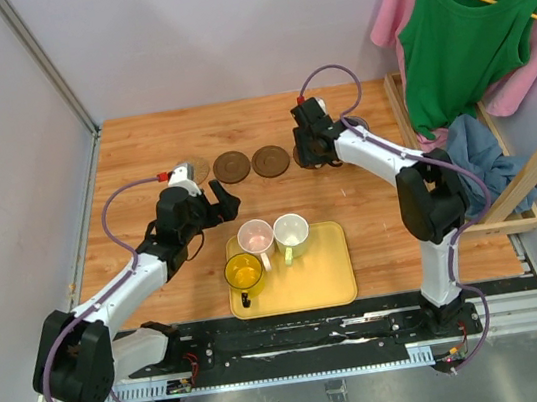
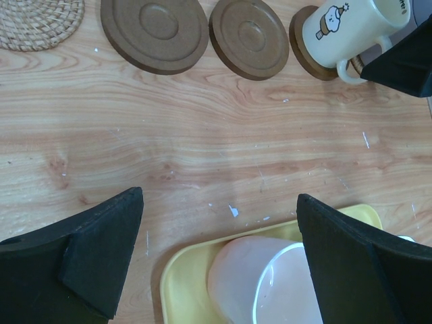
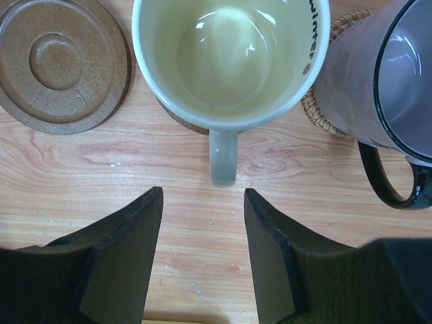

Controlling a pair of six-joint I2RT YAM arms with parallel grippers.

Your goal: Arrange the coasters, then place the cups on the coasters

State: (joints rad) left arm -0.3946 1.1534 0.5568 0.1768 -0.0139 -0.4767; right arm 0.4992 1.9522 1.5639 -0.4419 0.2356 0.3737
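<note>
Along the back of the table lies a row of coasters: a tan woven one (image 2: 37, 23), then two bare dark brown ones (image 2: 155, 34) (image 2: 250, 37). The cream cup (image 3: 229, 61) stands on a further dark coaster (image 2: 304, 50), and the grey-purple cup (image 3: 378, 74) on a woven coaster (image 3: 317, 111). My right gripper (image 3: 202, 196) is open just short of the cream cup's handle (image 3: 223, 158), holding nothing. My left gripper (image 2: 219, 202) is wide open above the table, just beyond the tray's far left corner. The pink (image 1: 255, 235), pale green-white (image 1: 291, 230) and yellow (image 1: 245, 273) cups stand in the tray.
The yellow rectangular tray (image 1: 326, 283) sits near the front middle. Hanging clothes (image 1: 465, 30) and a blue cloth (image 1: 479, 154) on a wooden rack (image 1: 528, 213) border the table's right side. A wall and metal rail (image 1: 84, 218) run along the left.
</note>
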